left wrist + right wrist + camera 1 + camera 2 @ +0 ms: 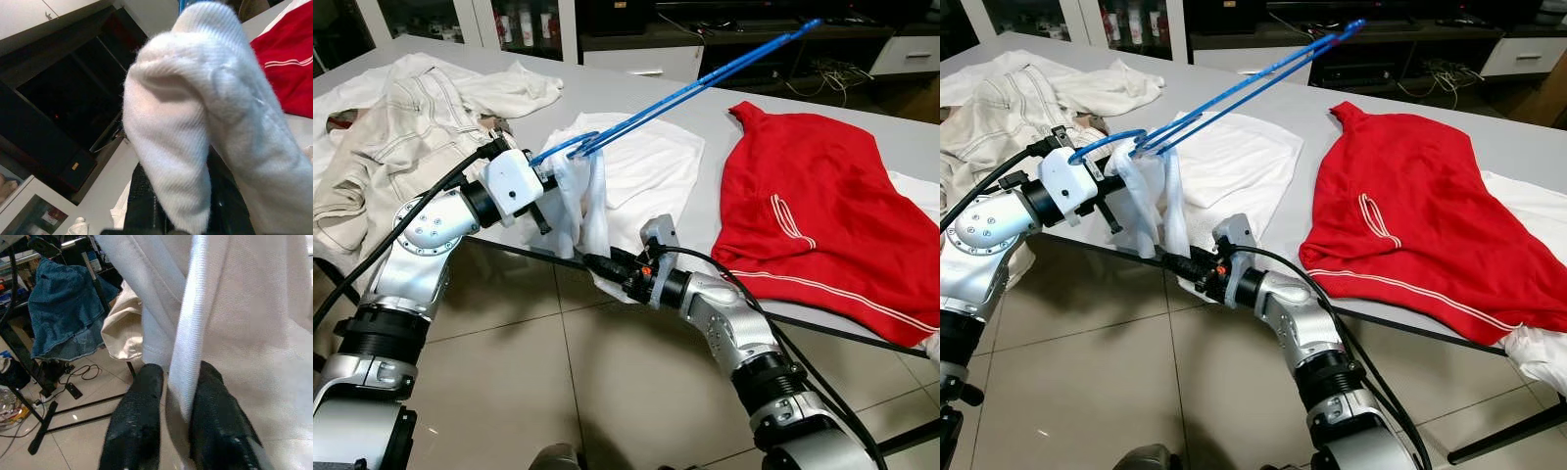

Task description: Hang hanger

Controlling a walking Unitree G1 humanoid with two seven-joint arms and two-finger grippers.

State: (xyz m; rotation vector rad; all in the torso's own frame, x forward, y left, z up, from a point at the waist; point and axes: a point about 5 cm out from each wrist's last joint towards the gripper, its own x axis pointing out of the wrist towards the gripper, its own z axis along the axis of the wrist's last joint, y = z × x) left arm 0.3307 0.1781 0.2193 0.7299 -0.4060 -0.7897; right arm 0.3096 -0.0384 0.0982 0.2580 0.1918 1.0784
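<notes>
Right claw (590, 260): at the tabletop's near edge, fingers (139, 421) open around a hanging fold of the white garment (636, 166).
Left claw (551, 178): closed around the blue hanger (685, 93) and white cloth.
Blue hanger: raised, slanting away over the tabletop (705, 117).
Red shirt (813, 215): lying flat, right of the white garment.
Beige jacket (401, 137): heaped at the far left.

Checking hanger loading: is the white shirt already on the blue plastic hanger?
Partly. The white shirt drapes over the blue plastic hanger's near end, the rest lies on the grey table.
</notes>
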